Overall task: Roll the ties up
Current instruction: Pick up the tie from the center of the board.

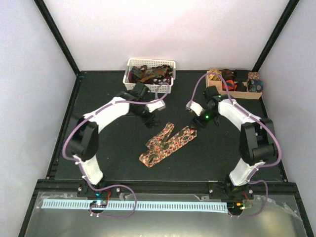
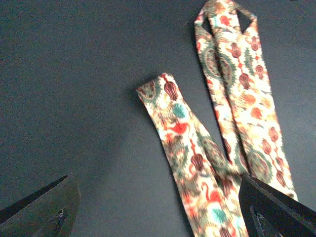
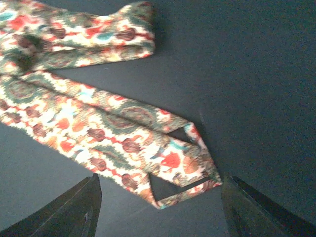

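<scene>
The dark table (image 1: 118,163) fills the middle of the overhead view. The left arm (image 1: 106,116) and the right arm (image 1: 242,116) curve inward over it from their near bases.

At the far edge, left of centre, stands a white slatted basket (image 1: 148,61) holding a heap of loose ties (image 1: 148,75). At the far right is a tan wooden box (image 1: 236,93) with bundled ties (image 1: 232,76) in its compartments.

The floral tie (image 1: 167,144) lies flat in the middle of the table, folded back on itself in a zigzag, with nothing gripping it.

The left gripper (image 1: 152,120) is over bare table just beyond the tie's left part, with its fingers spread wide. The right gripper (image 1: 191,107) is over the tie's far right end, with its fingers likewise apart.
</scene>
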`<action>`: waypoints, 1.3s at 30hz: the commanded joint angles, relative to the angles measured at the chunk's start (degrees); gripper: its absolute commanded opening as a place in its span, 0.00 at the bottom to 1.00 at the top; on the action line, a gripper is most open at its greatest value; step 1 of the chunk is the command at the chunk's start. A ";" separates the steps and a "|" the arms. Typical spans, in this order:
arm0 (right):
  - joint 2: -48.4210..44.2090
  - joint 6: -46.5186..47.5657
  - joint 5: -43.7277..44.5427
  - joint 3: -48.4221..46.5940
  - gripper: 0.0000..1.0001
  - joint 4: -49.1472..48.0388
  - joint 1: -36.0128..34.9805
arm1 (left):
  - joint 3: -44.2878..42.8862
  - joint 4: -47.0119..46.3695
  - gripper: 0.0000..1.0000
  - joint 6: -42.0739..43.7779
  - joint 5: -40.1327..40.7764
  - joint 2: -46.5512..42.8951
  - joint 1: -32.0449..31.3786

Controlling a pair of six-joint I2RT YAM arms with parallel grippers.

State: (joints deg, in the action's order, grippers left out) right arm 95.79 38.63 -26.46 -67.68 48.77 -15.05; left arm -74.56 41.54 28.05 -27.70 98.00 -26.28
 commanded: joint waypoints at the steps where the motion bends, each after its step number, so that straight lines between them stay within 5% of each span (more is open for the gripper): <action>1: 5.34 -5.80 3.10 -3.97 0.68 -1.94 0.73 | -6.07 -4.29 0.91 -5.56 7.96 7.75 -6.14; 11: 13.20 -9.98 4.65 -6.42 0.61 -2.46 2.66 | -15.11 -4.83 0.88 -7.94 13.62 21.65 -10.64; 21: 17.51 -9.16 1.33 -7.18 0.51 0.50 2.48 | -13.34 -4.34 0.61 -6.84 15.92 22.96 -10.58; 27: 19.34 -7.85 0.57 -8.71 0.35 6.06 2.31 | -9.48 -4.56 0.44 -6.62 14.02 17.93 -8.55; 32: 19.28 -7.58 0.93 -8.50 0.03 7.04 1.78 | -4.66 -5.70 0.35 -6.28 12.34 10.58 -5.51; 39: 13.42 -10.06 -0.36 -11.75 0.01 7.48 7.37 | 1.69 -6.64 0.23 -3.35 10.16 1.58 -0.28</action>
State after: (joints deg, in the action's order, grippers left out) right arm 114.19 30.44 -25.32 -76.34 55.53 -12.19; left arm -75.16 35.90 22.13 -14.85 104.22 -29.15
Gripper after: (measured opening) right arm 0.028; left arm 0.246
